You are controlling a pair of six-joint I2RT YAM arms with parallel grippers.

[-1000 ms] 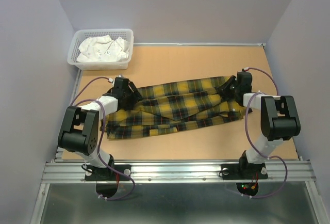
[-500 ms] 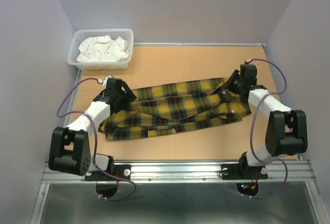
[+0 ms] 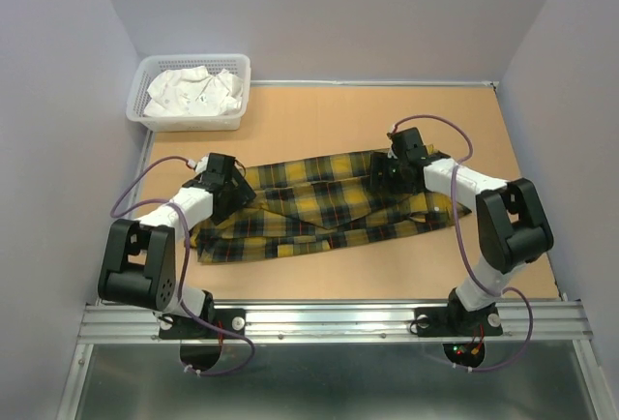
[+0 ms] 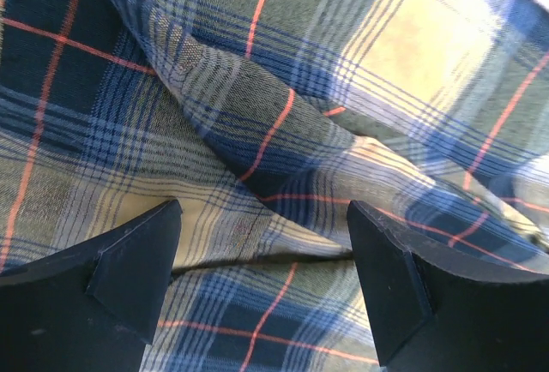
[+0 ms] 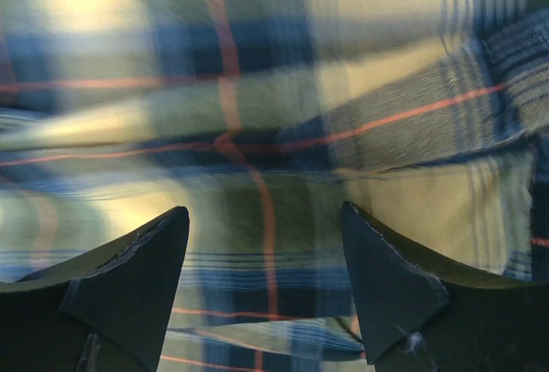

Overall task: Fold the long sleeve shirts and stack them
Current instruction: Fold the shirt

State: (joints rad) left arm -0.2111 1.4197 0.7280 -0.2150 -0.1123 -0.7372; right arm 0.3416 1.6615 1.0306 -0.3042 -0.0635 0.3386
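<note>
the yellow plaid flannel shirt stretches left to right across the desk; left fingers hover over its left end, right fingers near its right, both spread wide, holding nothing.

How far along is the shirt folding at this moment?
Done: the plaid shirt lies bunched in a rough lengthwise band, not a neat fold. In hand: left claw and right claw open above it, gripping nothing. Left: proper folds, then stacking.

Right claw now farther left, over shirt's right part
</note>
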